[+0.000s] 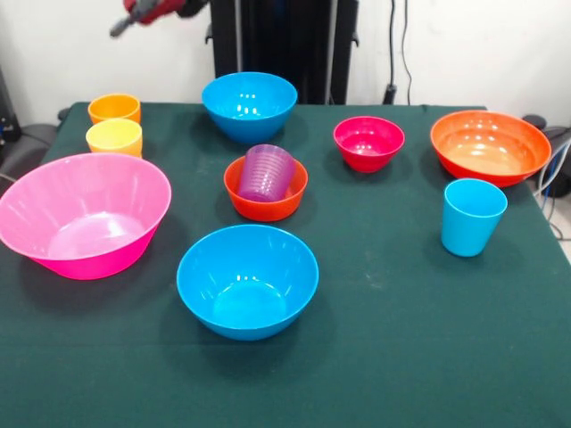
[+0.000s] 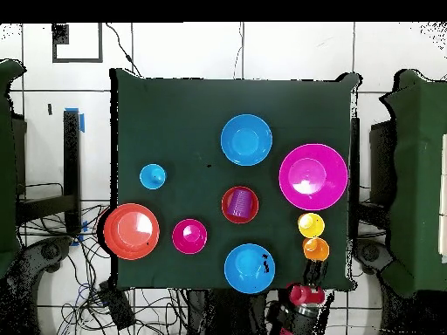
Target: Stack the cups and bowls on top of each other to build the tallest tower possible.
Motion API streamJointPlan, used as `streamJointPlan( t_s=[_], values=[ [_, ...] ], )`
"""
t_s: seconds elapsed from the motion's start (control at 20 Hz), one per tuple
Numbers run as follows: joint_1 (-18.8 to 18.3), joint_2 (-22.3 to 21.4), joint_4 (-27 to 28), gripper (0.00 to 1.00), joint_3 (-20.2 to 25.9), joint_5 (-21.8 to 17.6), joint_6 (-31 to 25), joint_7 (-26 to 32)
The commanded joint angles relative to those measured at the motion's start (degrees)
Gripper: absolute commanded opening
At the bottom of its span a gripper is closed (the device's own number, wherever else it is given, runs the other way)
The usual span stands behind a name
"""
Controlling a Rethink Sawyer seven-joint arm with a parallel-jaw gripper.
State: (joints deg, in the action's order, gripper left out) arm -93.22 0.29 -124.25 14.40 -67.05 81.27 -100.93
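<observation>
The orange cup (image 1: 114, 108) stands upright at the table's edge, with the yellow cup (image 1: 114, 136) touching or just beside it on the side toward the table's middle. In the front view the gripper (image 1: 136, 14) is seen at the top edge, above and slightly to the right of the orange cup; in the overhead view the gripper (image 2: 306, 294) lies just beyond the table edge, with the orange cup (image 2: 316, 249) the nearest thing to it. Whether the gripper is spread or pressed together cannot be told, as only a red and grey tip shows.

Nothing is seen held. A short reach onto the table and a straight descent would be called for, judged from this layout (both cups are round, so no long axis need be matched).

Further out, the purple cup (image 1: 266, 172) is found resting tilted inside the small orange bowl (image 1: 265, 189) near the table's middle, and the big pink bowl (image 1: 83, 214) stands just beside the yellow cup.
</observation>
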Motion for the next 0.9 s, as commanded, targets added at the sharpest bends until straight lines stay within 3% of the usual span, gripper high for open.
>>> streamJointPlan(
  t_s=[0.05,0.5,0.9],
  values=[
    [8.52,17.38,3.95,1.0,-21.1,-16.08,-21.12,-10.95],
    [10.13,22.87,6.69,1.0,-24.52,-14.35,-13.51,-9.06],
    [10.11,25.42,7.16,1.0,-26.35,-13.24,-10.4,-6.63]
  ],
)
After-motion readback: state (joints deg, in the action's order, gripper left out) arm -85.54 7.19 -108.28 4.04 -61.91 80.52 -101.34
